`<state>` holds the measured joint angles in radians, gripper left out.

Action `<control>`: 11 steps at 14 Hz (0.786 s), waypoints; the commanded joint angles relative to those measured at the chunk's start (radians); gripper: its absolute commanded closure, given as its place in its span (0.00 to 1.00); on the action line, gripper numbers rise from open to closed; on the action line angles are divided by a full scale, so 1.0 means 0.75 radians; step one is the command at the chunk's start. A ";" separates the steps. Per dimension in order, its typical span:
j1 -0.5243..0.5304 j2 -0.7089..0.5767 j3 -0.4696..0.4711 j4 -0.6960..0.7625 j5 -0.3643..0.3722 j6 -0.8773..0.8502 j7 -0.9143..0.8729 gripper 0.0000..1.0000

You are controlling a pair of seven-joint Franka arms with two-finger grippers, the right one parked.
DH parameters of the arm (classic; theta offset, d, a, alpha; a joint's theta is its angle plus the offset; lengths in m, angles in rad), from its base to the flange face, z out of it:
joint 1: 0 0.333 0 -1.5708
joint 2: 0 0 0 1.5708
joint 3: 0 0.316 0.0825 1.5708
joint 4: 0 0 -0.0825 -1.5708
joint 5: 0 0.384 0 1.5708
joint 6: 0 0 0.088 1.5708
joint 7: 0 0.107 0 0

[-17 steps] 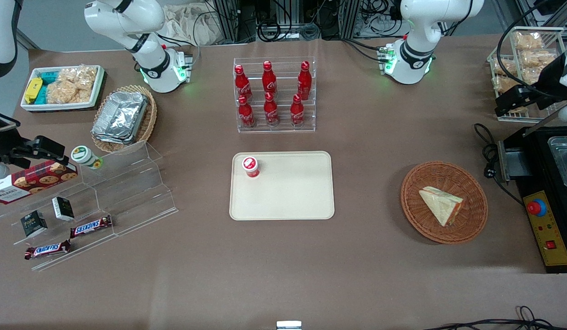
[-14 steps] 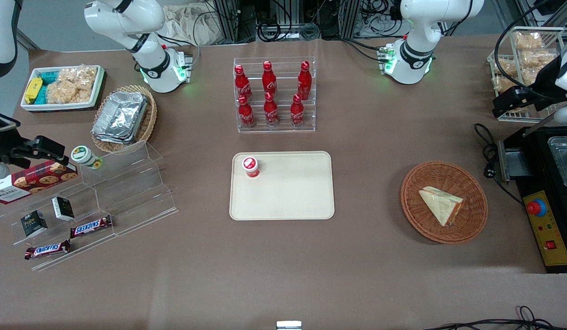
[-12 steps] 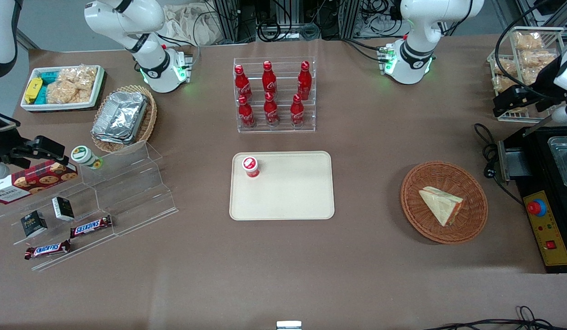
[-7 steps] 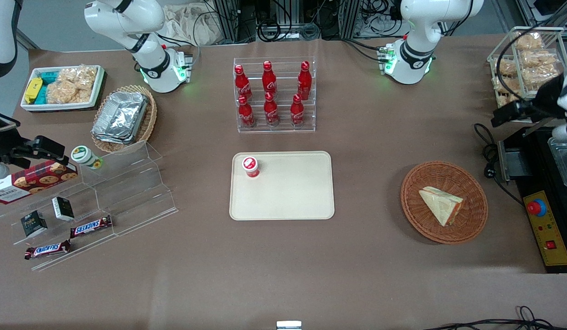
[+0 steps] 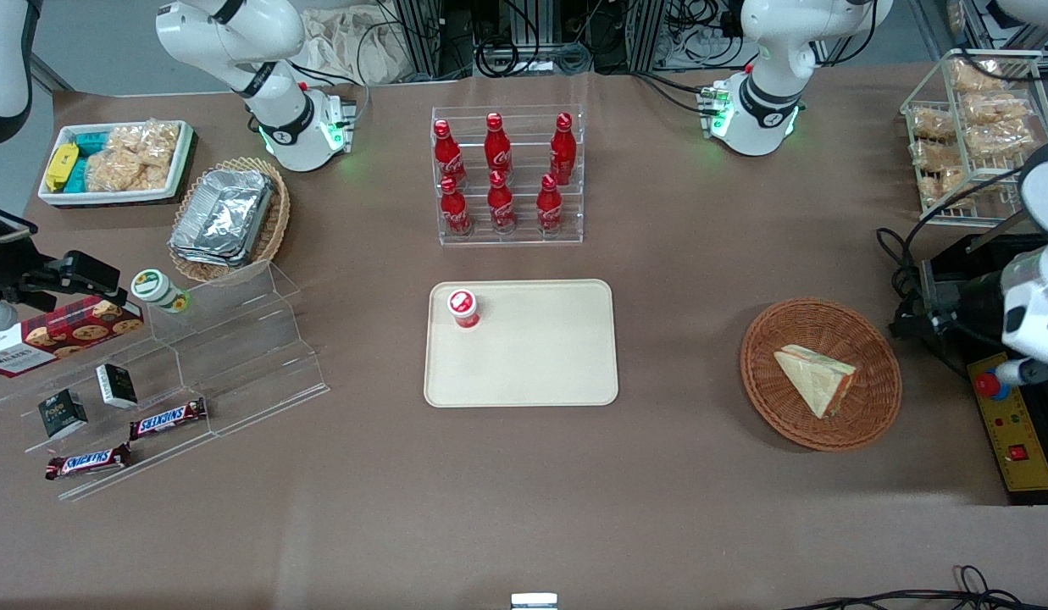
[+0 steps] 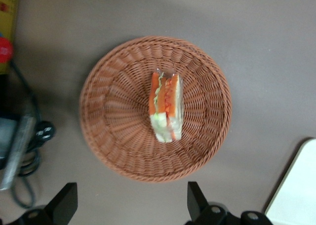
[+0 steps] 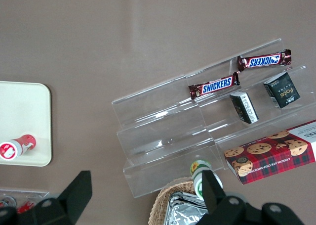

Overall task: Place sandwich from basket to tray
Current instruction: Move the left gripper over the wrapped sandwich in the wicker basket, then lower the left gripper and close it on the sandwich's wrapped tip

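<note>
Both claw (image 6: 131, 205) fingers spread wide beside basket (image 6: 108, 116), sandwich (image 6: 166, 106) filling-up

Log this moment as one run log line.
stage: approach | gripper: open, above table beside basket | sandwich: in basket, untouched | tray: holds red-capped cup

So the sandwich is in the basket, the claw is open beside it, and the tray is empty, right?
Not quite: the tray holds a small red-capped cup, as the front view shows. The sandwich is in the basket, with the open claw beside it.
</note>
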<state>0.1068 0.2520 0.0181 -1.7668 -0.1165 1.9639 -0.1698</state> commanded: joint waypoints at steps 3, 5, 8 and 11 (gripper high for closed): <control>-0.011 0.179 -0.018 -0.041 -0.035 0.245 -0.037 0.00; -0.011 0.240 -0.026 -0.043 -0.070 0.320 -0.037 0.00; -0.011 0.316 -0.059 -0.048 -0.143 0.437 -0.035 0.00; -0.014 0.335 -0.061 -0.078 -0.145 0.503 -0.035 0.06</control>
<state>0.0998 0.5070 -0.0283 -1.8064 -0.2108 2.3089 -0.1841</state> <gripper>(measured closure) 0.004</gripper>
